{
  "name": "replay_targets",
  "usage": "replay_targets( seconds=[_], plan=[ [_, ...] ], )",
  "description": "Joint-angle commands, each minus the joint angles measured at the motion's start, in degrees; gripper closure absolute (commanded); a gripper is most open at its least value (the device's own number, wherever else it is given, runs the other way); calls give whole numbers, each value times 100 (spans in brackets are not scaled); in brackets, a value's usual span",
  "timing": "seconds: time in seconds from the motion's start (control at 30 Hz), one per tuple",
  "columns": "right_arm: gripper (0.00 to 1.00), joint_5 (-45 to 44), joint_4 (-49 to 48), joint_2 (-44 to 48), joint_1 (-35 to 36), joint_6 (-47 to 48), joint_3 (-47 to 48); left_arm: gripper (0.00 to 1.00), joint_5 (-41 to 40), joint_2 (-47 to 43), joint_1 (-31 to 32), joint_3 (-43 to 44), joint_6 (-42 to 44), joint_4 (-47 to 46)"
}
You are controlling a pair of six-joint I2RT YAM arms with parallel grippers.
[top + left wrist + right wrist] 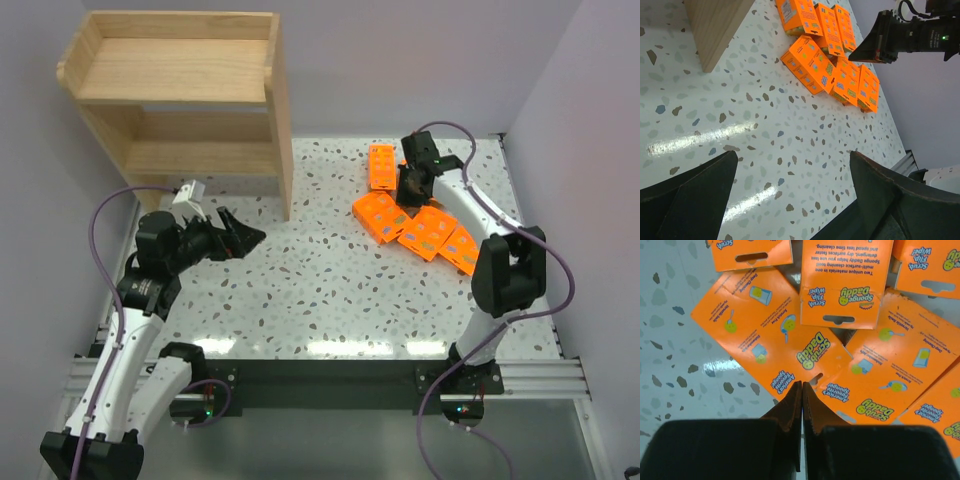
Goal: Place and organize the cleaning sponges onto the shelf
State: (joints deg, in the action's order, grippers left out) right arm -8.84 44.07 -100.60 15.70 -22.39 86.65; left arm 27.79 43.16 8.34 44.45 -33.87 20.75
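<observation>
Likely the reaching step — right gripper, pinched together, hangs over the Scrub Daddy sponge packs at mid-frame; next it must open. Left gripper gapes wide.

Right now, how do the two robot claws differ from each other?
The left gripper is open, its fingers spread wide; the right gripper is shut, its fingers pressed together. The left gripper sits over the speckled table near the wooden shelf; the right gripper points down at the pile of orange Scrub Daddy sponge packs. Both are black two-finger grippers, and neither holds anything.
</observation>
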Motion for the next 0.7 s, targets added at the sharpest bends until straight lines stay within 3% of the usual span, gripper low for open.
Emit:
replay_targets(
  seconds=[0.0, 0.37, 0.67],
  plan=[
    [100, 23, -672, -143, -6, -107, 194, 0, -81, -237, 19, -129, -138, 34],
    [100, 234, -989, -1453, -6, 77, 958, 0, -336, -861, 19, -331, -234, 482],
    [100, -987, -813, -2306, -6, 121, 1977, 0, -502, -1239, 19, -340, -278, 842]
  ],
)
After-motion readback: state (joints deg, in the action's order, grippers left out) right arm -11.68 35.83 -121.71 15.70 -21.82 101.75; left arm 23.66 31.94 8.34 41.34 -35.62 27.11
